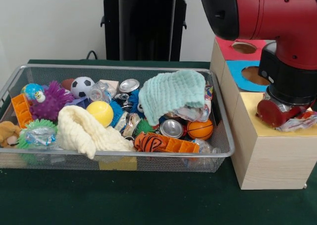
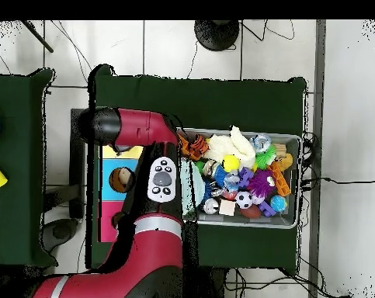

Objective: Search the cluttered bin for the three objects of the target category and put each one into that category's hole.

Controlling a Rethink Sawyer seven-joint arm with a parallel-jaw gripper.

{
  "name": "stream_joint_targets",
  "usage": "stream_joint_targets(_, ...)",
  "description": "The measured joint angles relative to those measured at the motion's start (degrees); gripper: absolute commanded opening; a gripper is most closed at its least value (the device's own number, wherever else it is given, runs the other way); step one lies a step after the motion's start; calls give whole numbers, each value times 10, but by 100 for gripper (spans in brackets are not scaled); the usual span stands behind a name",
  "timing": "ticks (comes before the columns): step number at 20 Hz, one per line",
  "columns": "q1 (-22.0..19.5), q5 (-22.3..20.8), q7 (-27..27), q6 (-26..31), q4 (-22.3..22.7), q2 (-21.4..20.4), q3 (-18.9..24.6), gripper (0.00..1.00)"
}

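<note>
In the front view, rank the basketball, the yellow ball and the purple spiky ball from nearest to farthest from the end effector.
Measured from the end effector, over the box's yellow top:
1. Basketball, at the bin's end nearest the box.
2. Yellow ball, mid-bin beside the cream cloth.
3. Purple spiky ball, near the bin's opposite end.

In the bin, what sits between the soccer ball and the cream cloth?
The yellow ball lies between the soccer ball and the cream cloth, touching the cloth's upper edge; the front view shows this.
</note>
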Motion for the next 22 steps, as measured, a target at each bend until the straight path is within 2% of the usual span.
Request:
stream_joint_targets(7, 1, 0, 0, -1, 4, -3, -1, 0)
stream_joint_targets(11, 2, 1, 0, -1, 23, -13, 0, 0)
stream_joint_targets(15, 8, 1, 1, 19, 47, -39, -3, 0)
stream_joint_targets(22, 9, 1, 1, 61, 48, -68, -14, 0)
